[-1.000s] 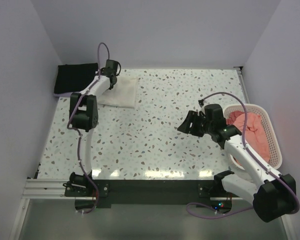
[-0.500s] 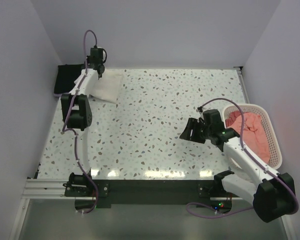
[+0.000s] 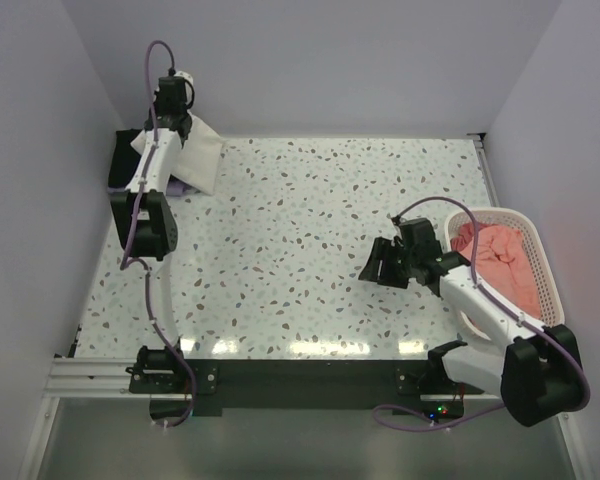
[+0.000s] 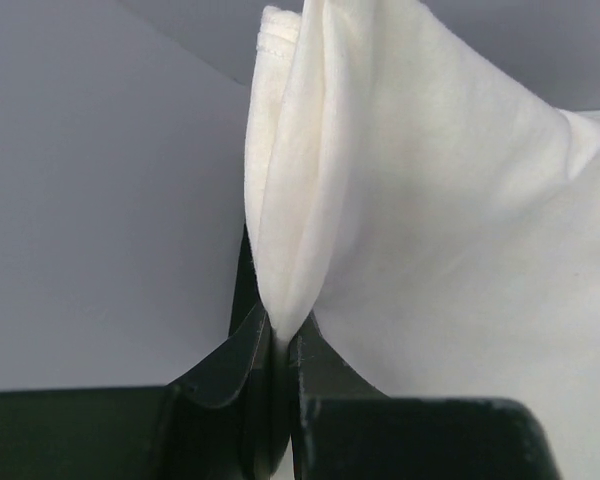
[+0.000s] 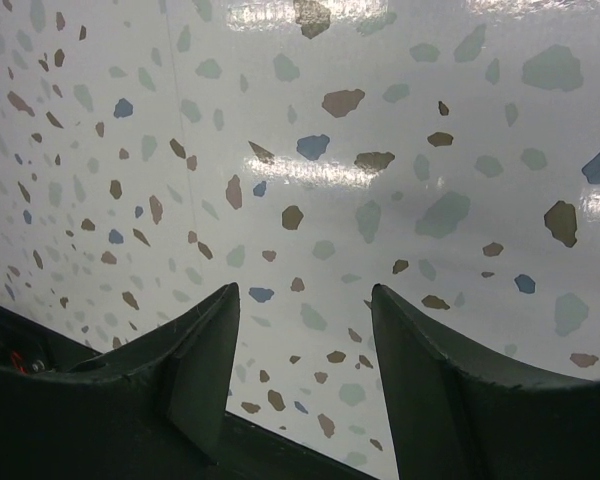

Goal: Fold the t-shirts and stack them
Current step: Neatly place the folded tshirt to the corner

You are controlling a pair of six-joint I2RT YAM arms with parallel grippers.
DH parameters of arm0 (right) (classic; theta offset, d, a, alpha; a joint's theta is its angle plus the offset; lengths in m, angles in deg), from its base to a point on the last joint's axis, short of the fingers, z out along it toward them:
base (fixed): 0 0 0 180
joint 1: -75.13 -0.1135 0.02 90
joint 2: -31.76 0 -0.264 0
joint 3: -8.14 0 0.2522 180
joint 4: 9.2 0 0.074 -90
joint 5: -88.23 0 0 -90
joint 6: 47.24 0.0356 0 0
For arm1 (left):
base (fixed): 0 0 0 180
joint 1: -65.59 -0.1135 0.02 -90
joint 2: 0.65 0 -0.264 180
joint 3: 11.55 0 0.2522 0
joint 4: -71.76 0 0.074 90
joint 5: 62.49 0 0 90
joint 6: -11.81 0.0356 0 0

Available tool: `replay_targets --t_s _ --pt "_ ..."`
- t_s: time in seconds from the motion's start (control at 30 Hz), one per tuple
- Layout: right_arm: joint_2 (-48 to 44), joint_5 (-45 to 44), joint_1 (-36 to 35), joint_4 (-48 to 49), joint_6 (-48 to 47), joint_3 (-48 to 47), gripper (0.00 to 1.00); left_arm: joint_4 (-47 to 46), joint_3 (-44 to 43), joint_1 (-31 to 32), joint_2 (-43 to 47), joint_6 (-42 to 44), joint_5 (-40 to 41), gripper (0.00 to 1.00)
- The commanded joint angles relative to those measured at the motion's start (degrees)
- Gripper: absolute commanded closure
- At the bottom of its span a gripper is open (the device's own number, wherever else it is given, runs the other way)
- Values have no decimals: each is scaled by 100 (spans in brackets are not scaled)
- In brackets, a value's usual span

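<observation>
The black tee (image 3: 120,165) is located at the far left corner of the table (image 3: 300,220), partly hidden behind the left arm. The left arm is extended towards that corner, and the left gripper (image 4: 280,335) is raised above it, close to the back wall. Its jaws are pressed together on a bunched edge of the cream tee (image 3: 195,160); no gap is seen between them apart from the pinched cloth. The cream tee is folded and is hung from the jaws. Its lower part is draped down over the far left of the table, just beside the black tee. The red print is not seen in any view.

The right gripper (image 5: 305,295) is positioned right of centre, low above bare table. Its jaws are partly open and nothing is held between them. The basket (image 3: 548,270) is set at the right edge of the table, just beside the right arm. The pink tee (image 3: 505,260) is contained in it, crumpled.
</observation>
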State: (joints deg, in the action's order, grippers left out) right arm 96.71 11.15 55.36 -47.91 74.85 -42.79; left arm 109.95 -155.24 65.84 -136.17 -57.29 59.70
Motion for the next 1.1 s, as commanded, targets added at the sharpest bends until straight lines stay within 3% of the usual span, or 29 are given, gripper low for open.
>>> replay_targets --t_s 0.0,0.6,1.07 --pt "114 -54 -27 271 69 -194 41 -588 -524 -236 237 273 -37 100" --pt "88 -106 -124 324 148 -168 42 -465 -481 -280 825 107 -713 100" --pt "-184 -203 -124 254 86 25 42 -544 -121 -157 1116 89 -652 100"
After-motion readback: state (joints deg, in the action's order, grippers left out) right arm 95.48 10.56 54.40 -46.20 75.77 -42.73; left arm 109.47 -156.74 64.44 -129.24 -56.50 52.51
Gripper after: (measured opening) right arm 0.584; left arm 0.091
